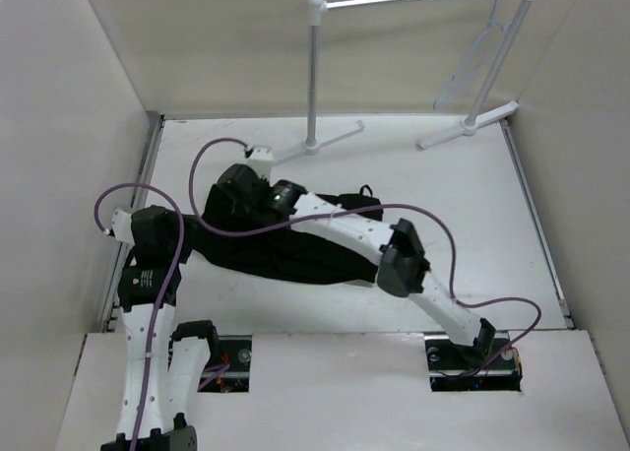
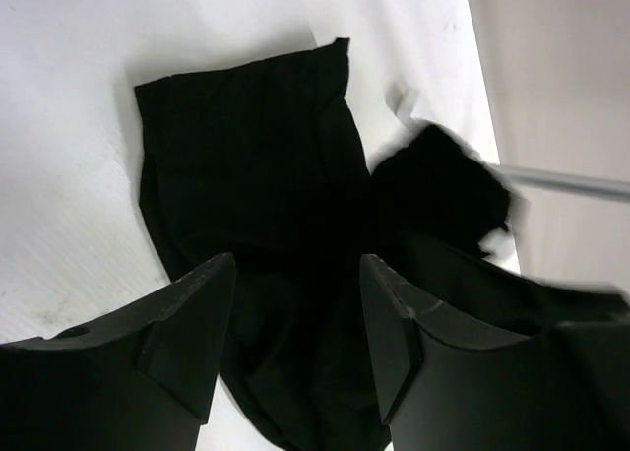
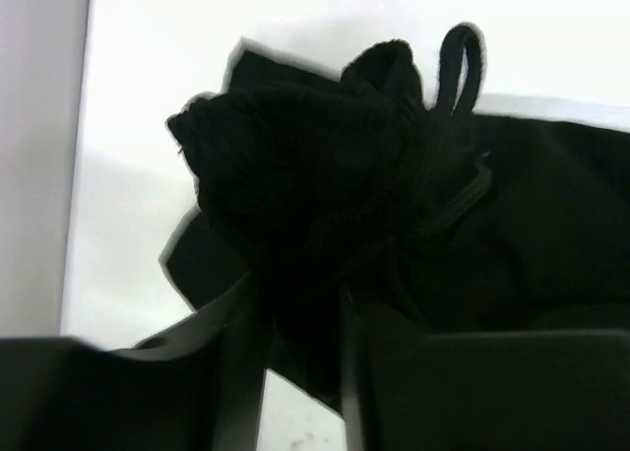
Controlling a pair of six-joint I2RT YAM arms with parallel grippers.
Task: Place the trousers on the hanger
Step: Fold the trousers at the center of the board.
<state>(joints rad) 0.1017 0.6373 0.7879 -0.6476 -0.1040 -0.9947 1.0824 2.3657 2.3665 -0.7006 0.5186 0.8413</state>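
Left gripper [image 2: 295,313] hangs with its jaws half open above the trousers [image 1: 295,254]; only dark cloth on the white table [image 1: 512,215] shows between them. Whether the fingers touch the fabric cannot be told. Beyond it, the right gripper [image 3: 297,318] is clamped on a bunched handful of the waistband, with the drawstring loop [image 3: 461,62] sticking up just past the fingers. The trousers sprawl across the middle of the table, partly under the right arm. Farther back stands the white garment rack [image 1: 313,77], one flat foot near the right wrist. The hanger [image 1: 463,72] hangs from its rail at the far right, well apart from the cloth.
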